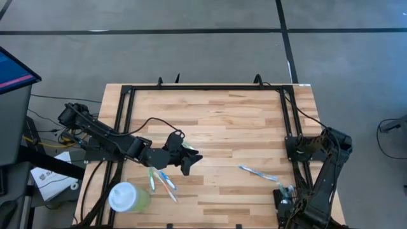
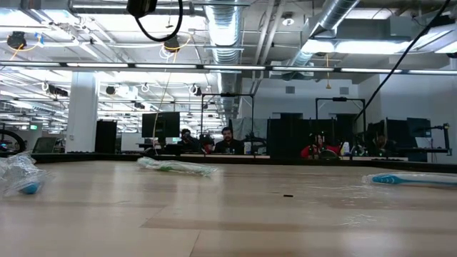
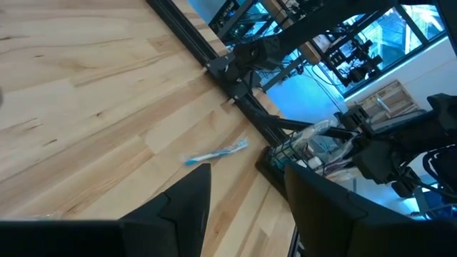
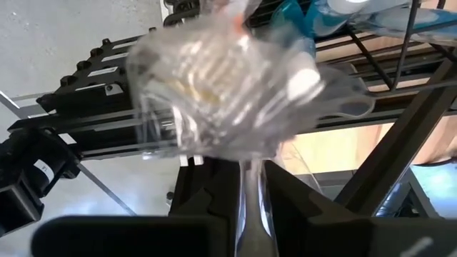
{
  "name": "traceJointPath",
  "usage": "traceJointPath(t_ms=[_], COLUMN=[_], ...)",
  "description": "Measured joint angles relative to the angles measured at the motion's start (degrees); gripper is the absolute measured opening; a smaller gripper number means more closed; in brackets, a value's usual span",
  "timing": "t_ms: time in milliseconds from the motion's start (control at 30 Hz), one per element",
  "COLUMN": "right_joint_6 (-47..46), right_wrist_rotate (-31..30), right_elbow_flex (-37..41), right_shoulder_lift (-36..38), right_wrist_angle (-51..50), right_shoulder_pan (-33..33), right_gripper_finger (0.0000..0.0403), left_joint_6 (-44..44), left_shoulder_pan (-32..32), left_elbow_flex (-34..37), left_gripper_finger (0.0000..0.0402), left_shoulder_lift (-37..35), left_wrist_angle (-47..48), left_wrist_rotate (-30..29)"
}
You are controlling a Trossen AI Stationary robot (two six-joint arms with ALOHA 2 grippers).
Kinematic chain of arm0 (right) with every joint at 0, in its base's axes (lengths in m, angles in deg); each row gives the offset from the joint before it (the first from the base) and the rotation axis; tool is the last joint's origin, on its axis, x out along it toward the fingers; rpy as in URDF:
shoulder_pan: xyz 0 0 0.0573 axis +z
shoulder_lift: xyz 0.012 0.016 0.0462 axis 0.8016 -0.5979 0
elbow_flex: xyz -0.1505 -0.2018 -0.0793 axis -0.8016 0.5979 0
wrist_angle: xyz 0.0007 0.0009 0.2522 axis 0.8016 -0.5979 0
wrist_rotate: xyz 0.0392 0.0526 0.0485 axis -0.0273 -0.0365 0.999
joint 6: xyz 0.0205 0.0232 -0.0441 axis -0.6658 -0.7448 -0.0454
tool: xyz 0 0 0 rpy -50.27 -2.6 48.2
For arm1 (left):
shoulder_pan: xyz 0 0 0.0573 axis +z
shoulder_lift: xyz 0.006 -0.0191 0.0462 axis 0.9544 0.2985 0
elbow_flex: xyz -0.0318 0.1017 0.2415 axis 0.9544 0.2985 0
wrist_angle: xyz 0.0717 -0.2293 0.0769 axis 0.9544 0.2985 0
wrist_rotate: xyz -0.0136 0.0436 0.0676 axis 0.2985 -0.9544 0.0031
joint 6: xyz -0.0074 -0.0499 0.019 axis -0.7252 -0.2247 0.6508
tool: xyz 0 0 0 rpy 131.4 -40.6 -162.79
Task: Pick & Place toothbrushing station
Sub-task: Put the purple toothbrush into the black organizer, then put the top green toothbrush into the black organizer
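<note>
The toothbrushing station (image 3: 274,161), a small black holder, stands at the table's near right, with wrapped toothbrushes (image 3: 308,137) sticking up out of it. My right gripper (image 1: 285,193) hangs over it, shut on a toothbrush in clear wrap (image 4: 214,78). My left gripper (image 1: 191,159) hovers open and empty over the table's left middle. Another wrapped toothbrush (image 1: 257,172) lies flat on the table between the two grippers. My right gripper pinches the wrapped toothbrush between its two fingers by the thin handle part (image 4: 250,187), through the clear wrap. The fingers slant steeply down from above. The wider wrapped end (image 4: 214,78) extends past the fingertips toward the station; whether it rests there is hidden.
A pale green cup with a white lid (image 1: 127,197) stands at the near left, with several wrapped toothbrushes (image 1: 163,181) lying beside it. A black metal frame (image 1: 206,88) runs round the table's far, left and right sides. The middle of the wooden top is bare.
</note>
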Motion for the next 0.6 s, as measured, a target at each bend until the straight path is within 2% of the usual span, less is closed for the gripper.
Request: traceJointPath(t_ms=[233, 600], right_joint_6=[0.02, 0.0], right_wrist_rotate=[0.13, 0.58], right_elbow_flex=[0.0, 0.0], right_shoulder_lift=[0.0, 0.02], right_wrist_angle=[0.72, 1.43], right_shoulder_pan=[-0.02, -0.02], right_gripper_finger=[0.0086, 0.0202], left_joint_6=[-0.02, -0.55], left_shoulder_pan=[0.0, 0.0], left_elbow_flex=[0.0, 0.0], left_gripper_finger=[0.0175, 0.0175], left_shoulder_lift=[0.0, 0.0], left_wrist_angle=[-0.42, -0.74], left_wrist_rotate=[-0.07, -0.07])
